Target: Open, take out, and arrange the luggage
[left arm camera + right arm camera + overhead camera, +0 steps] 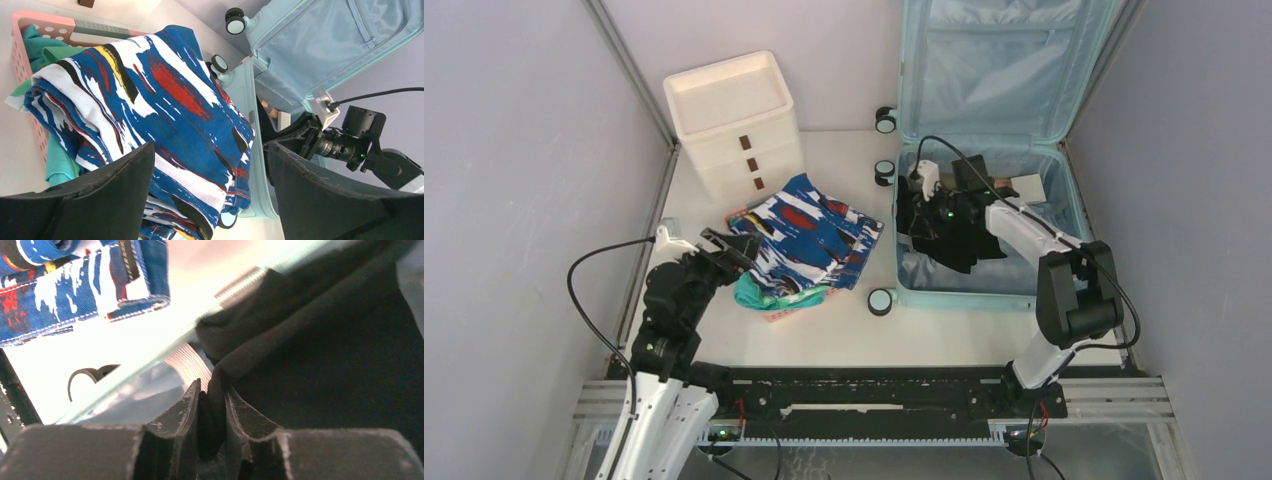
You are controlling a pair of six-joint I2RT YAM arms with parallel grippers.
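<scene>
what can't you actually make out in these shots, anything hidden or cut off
Top view: the luggage lid is cut off by the upper edge.
Top view: what lies under the black garment is hidden by cloth and the right arm.
Left wrist view: the pink basket contents are mostly covered by the patterned shorts.
Right wrist view: blurred close-up; the garment's type is unclear.
</scene>
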